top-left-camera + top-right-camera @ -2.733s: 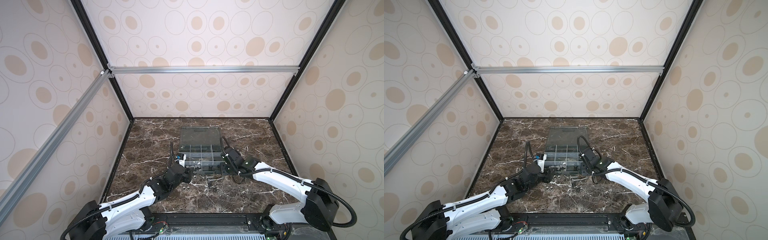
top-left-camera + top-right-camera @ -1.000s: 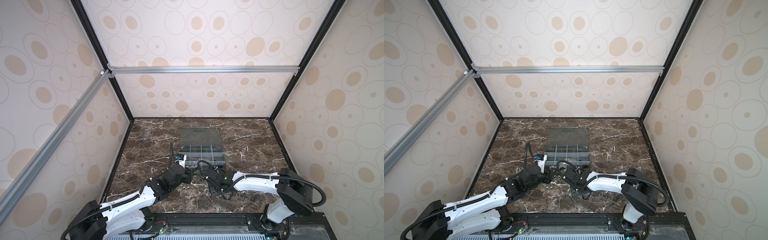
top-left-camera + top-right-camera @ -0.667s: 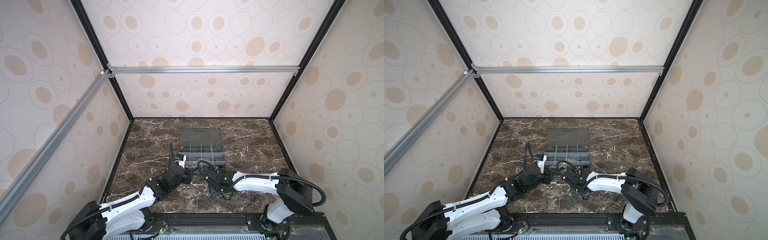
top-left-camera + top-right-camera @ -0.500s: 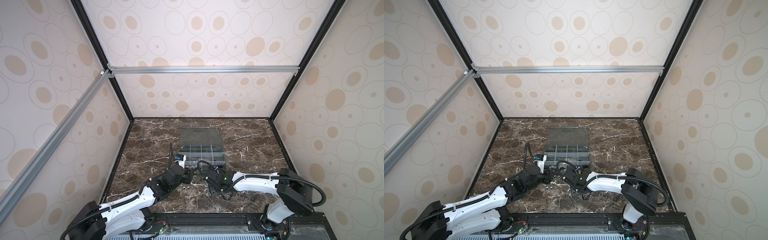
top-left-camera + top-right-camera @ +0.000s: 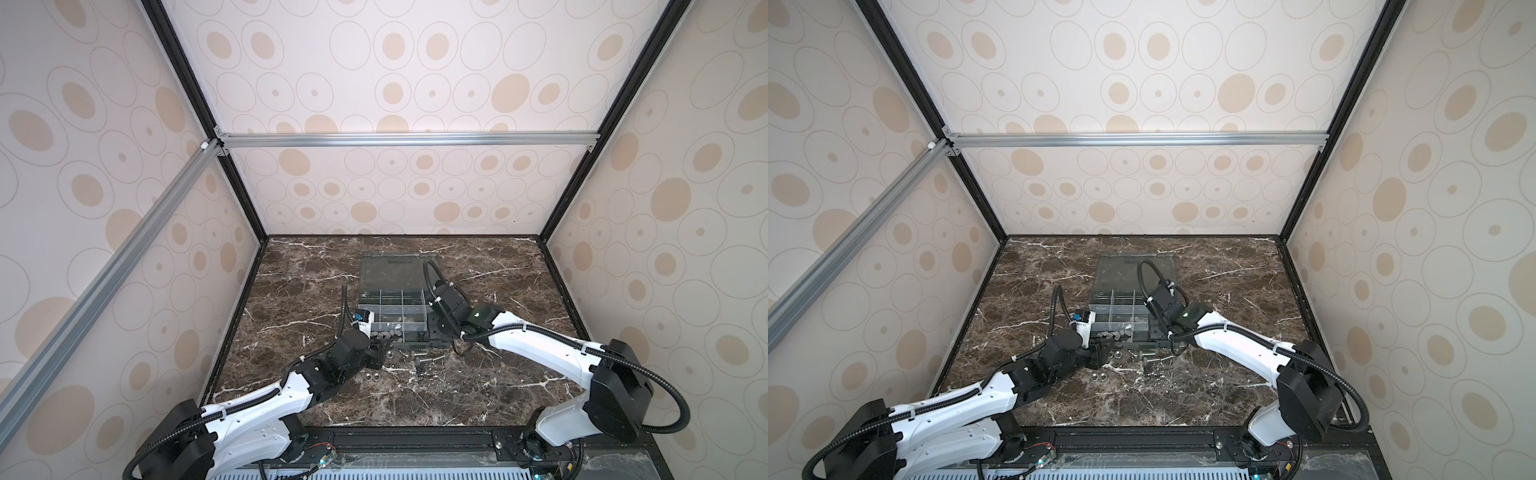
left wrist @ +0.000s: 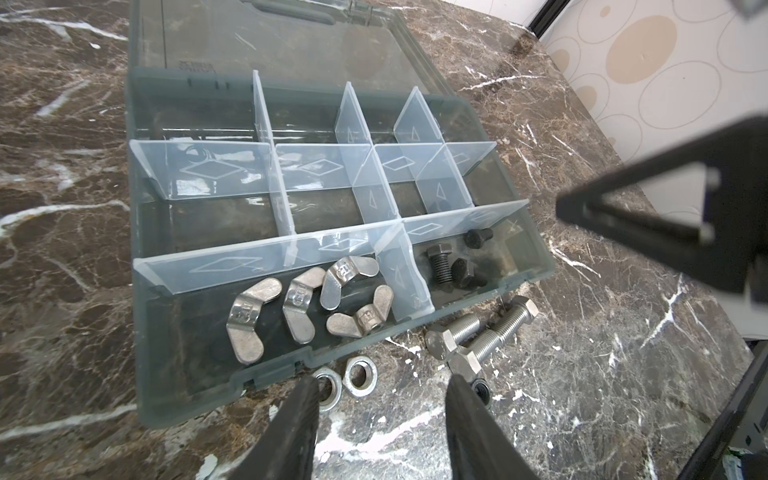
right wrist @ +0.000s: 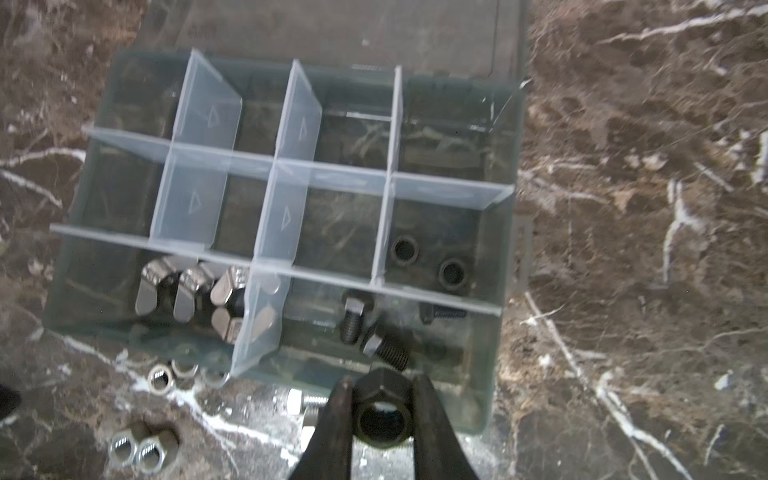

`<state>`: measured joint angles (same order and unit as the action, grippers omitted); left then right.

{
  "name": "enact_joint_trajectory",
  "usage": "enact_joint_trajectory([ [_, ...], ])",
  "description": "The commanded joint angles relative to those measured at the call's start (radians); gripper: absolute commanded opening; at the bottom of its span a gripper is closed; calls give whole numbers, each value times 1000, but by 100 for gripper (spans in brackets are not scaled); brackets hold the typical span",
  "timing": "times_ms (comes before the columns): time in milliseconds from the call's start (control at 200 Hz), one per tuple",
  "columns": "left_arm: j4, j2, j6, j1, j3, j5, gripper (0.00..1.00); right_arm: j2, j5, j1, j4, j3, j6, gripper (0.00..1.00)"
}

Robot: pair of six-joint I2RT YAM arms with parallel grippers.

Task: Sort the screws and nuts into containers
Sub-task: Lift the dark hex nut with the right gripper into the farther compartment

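Black nut (image 7: 381,415) sits clamped between the right fingers (image 7: 334,428) (left fingers (image 6: 297,419) stand parted).

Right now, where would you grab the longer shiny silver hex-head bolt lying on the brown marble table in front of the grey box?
Probably mid-shaft on the longer silver bolt, from straight above, jaws across the thread. It lies flat on the marble table, with the shorter silver bolt close beside one end.

The dark marble tabletop (image 5: 415,399) carries the open organizer box (image 6: 174,399). Silver screws (image 6: 496,334) and several silver nuts (image 6: 360,376) lie loose on it, just beside the box's front wall.
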<state>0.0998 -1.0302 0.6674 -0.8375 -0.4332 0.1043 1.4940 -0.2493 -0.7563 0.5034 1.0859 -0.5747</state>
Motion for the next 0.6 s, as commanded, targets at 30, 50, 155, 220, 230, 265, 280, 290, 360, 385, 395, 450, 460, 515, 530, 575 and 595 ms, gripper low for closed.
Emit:
enact_joint_trajectory([
  [30, 23, -11, 24, 8, -22, -18, 49, 94, 36, 65, 0, 54, 72, 23],
  [50, 24, -13, 26, 9, -21, -18, 49, 107, 36, 70, -3, 61, 75, 23],
  [155, 30, -21, 32, 8, -19, -29, 49, 162, 40, 92, -21, 86, 87, 23],
  [220, 35, -27, 34, 8, -21, -39, 49, 194, 50, 102, -23, 102, 88, 23],
  [230, 35, -28, 34, 8, -21, -40, 49, 197, 53, 104, -24, 105, 89, 23],
  [265, 35, -32, 35, 8, -22, -44, 49, 211, 56, 106, -25, 112, 90, 23],
  [280, 35, -33, 35, 8, -22, -46, 49, 217, 57, 107, -25, 115, 89, 24],
  [290, 35, -34, 34, 8, -22, -47, 49, 221, 56, 108, -25, 117, 89, 24],
  [360, 35, -37, 35, 9, -22, -50, 49, 240, 55, 110, -16, 132, 81, 37],
  [385, 36, -39, 34, 8, -22, -52, 49, 245, 54, 112, -8, 139, 78, 40],
  [395, 35, -39, 33, 8, -22, -53, 49, 247, 54, 112, -7, 141, 77, 42],
  [450, 35, -41, 33, 8, -22, -57, 49, 253, 56, 112, -3, 145, 75, 47],
  [460, 35, -42, 32, 8, -22, -57, 49, 253, 57, 112, -3, 145, 74, 47],
  [515, 37, -43, 32, 8, -21, -60, 49, 249, 57, 112, -8, 143, 72, 49],
  [530, 38, -44, 31, 7, -21, -60, 49, 249, 58, 112, -8, 142, 72, 49],
  [575, 38, -47, 30, 8, -21, -63, 49, 244, 58, 112, -8, 141, 70, 49],
  [595, 39, -48, 31, 8, -21, -65, 49, 243, 58, 111, -8, 139, 70, 49],
])
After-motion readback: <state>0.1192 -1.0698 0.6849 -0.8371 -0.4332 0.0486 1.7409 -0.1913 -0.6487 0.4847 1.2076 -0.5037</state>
